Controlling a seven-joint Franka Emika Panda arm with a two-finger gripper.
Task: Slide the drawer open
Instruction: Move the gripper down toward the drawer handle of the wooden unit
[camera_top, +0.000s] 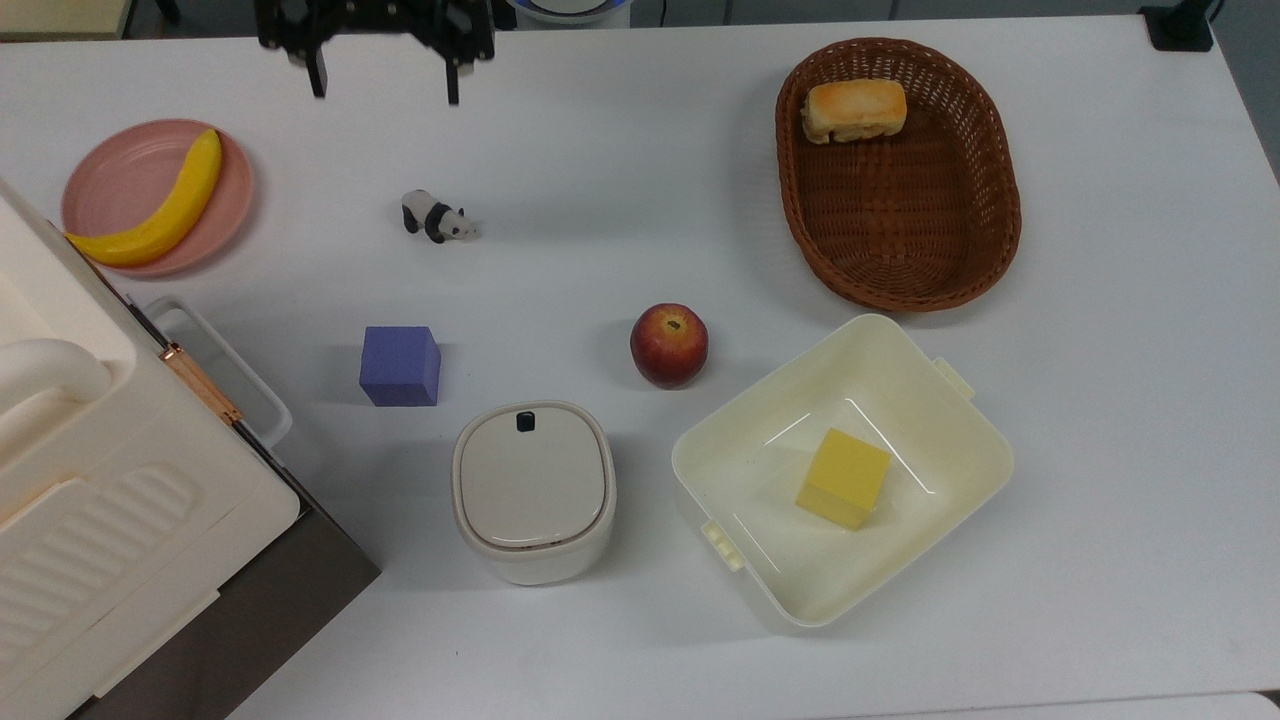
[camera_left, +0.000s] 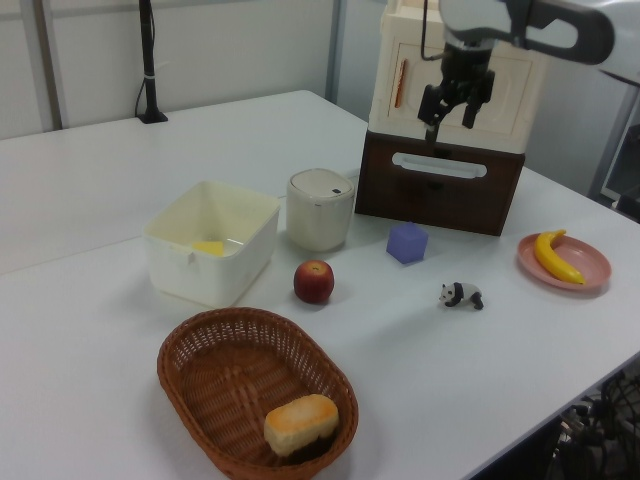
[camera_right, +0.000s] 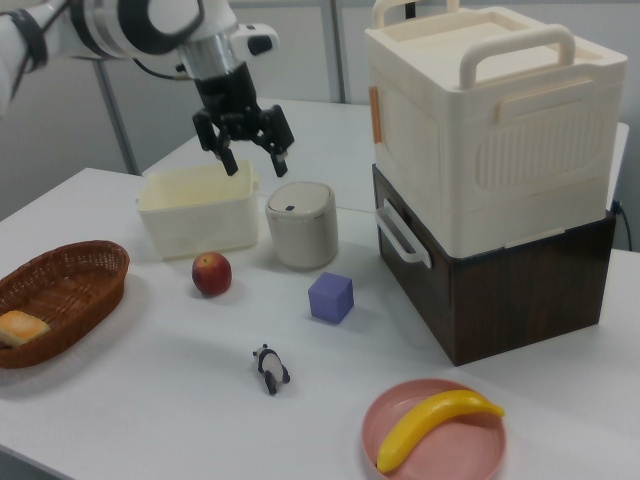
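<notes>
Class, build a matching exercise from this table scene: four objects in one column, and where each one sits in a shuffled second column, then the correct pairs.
Objects
1. banana
2. bread roll
3. yellow block
4. cream plastic box

Places
A. in the cream square tub
B. on top of the drawer
C. on the pink plate
D. in the wicker basket

Pairs: 1-C, 2-D, 3-A, 4-B
</notes>
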